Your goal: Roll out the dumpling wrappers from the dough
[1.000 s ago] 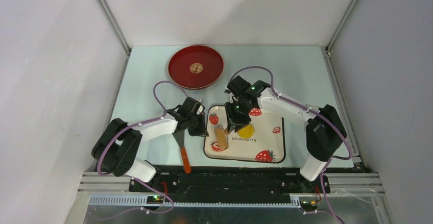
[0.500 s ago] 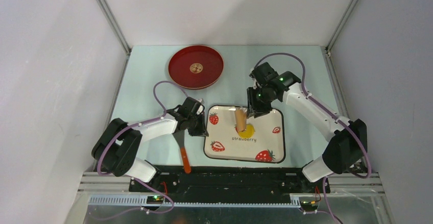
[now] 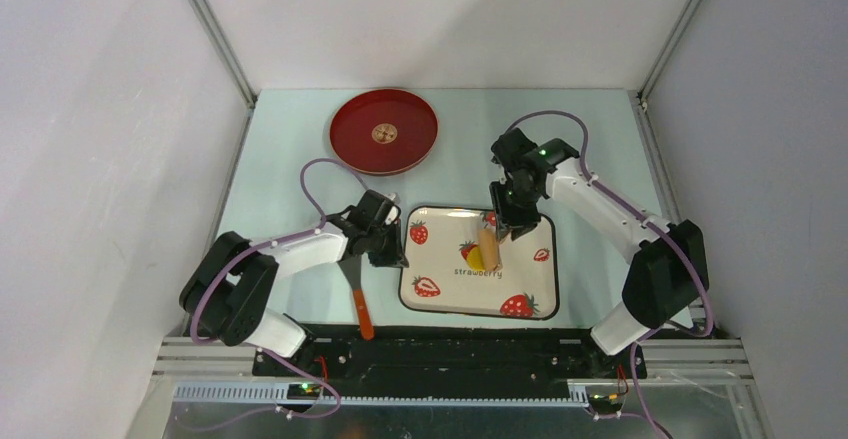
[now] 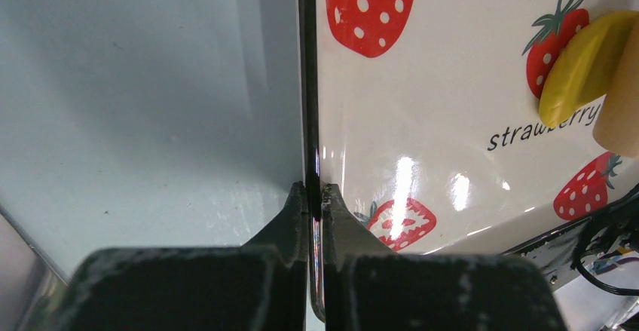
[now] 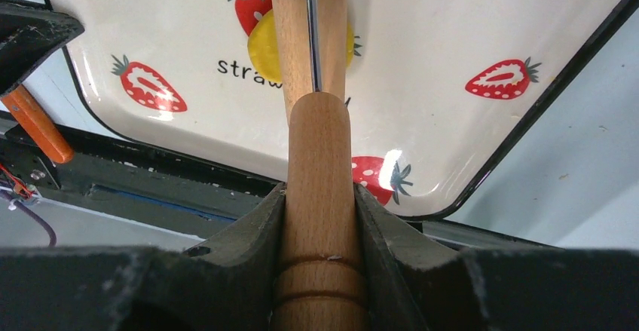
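The pale desk (image 3: 300, 169) spreads out ahead of my two bases. My left arm (image 3: 300, 251) reaches in from the left, low over the desk, and my right arm (image 3: 600, 214) bends in from the right.

Between them, at the near middle, lies the white tray (image 3: 530, 289), black-rimmed and printed with red strawberries and the word "strawberry". My left jaws are pinched almost fully together on the thin rim of its left edge. In the left wrist view the black rim runs straight into the narrow gap between them.

The red plate (image 3: 350, 139) sits well apart from the tray, towards the far left of the desk. It has a small round mark at its middle, too small for me to make out.

My right jaws are closed firmly round the handle of the wooden rolling pin (image 5: 320, 195), one finger on each side of it. The pin's roller stretches away from me across the middle of the tray.

A scraper (image 3: 360, 309) with an orange handle lies on the desk just beside the tray's left edge, below my left jaws.

The dough (image 5: 264, 44) is a flattened yellow patch on the tray, just above the printed word and partly over a printed strawberry. The roller lies across it, with yellow showing on both sides.
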### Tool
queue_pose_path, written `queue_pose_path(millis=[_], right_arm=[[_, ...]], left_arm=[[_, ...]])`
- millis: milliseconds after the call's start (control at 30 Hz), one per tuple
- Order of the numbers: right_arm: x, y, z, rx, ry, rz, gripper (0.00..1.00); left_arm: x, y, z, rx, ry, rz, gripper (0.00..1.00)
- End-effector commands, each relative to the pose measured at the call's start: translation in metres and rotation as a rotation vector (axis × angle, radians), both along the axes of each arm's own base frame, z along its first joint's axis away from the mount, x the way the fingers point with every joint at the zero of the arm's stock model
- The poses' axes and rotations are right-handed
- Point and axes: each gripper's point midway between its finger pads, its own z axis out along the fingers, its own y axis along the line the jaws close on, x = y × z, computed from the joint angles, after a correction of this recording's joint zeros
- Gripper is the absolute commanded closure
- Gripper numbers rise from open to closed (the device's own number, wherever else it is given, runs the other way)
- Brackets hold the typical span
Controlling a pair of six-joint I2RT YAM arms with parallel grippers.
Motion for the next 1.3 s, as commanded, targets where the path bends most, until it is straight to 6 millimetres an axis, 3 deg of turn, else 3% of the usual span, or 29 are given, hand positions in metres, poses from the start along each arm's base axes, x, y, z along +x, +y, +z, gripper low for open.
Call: queue_pose_path(millis=[0, 333, 733, 1267], right_arm=[[0.002, -0.011, -0.009, -0.042, 0.005, -0.006, 1.0], [-0.002, -0.033, -0.03, -0.135, 0.046, -0.047, 1.0], [0.001, -0.071, -0.03, -0.228, 0.039, -0.119, 1.0], [-0.01, -0.098, -0.047, -0.333, 0.09, -0.157, 1.0]], left_arm=[[-0.026, 0.038, -0.032, 0.191, 0.09, -0.013, 1.0], [-0.026, 0.039, -0.032, 0.193, 0.09, -0.012, 1.0], [-0.027, 0.039, -0.032, 0.193, 0.09, -0.009, 1.0], [-0.027, 0.04, -0.032, 0.194, 0.09, -0.006, 1.0]])
